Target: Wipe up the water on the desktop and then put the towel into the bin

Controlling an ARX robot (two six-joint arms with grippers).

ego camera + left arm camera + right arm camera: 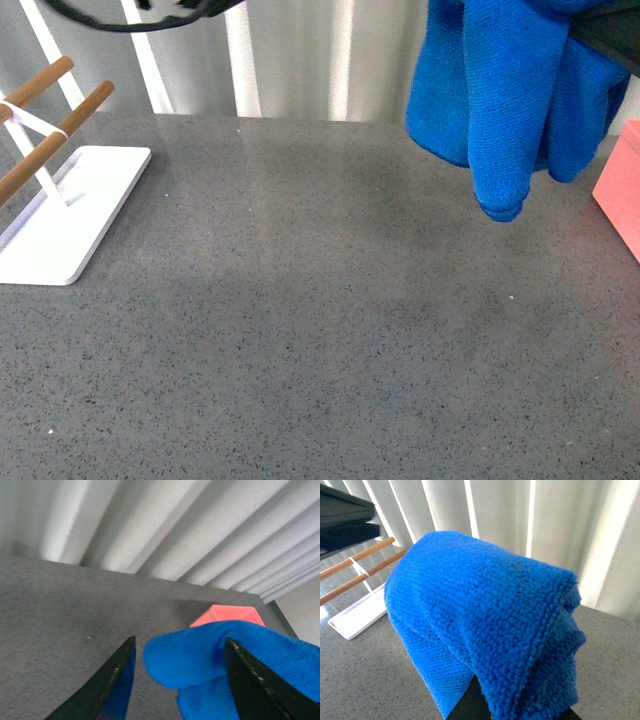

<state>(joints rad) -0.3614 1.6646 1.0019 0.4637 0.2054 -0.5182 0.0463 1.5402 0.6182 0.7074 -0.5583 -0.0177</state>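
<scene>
The blue towel [500,100] hangs bunched in the air at the far right, above the dark-grey speckled desktop [320,330]. My right arm [612,38] holds it from the top right corner. In the right wrist view the towel [485,615] drapes over my right gripper [512,705], which is shut on it; only a dark finger [470,706] shows. My left gripper [180,680] is open and empty; the towel [215,652] shows beyond its jaws, not touching them. The coral-pink bin [622,190] stands at the right edge, just right of and below the towel; it also shows in the left wrist view [227,616].
A white tray-base rack [75,215] with two wooden bars [60,110] stands at the far left of the desktop; it also shows in the right wrist view [357,615]. White vertical blinds [300,60] run behind the desktop's back edge.
</scene>
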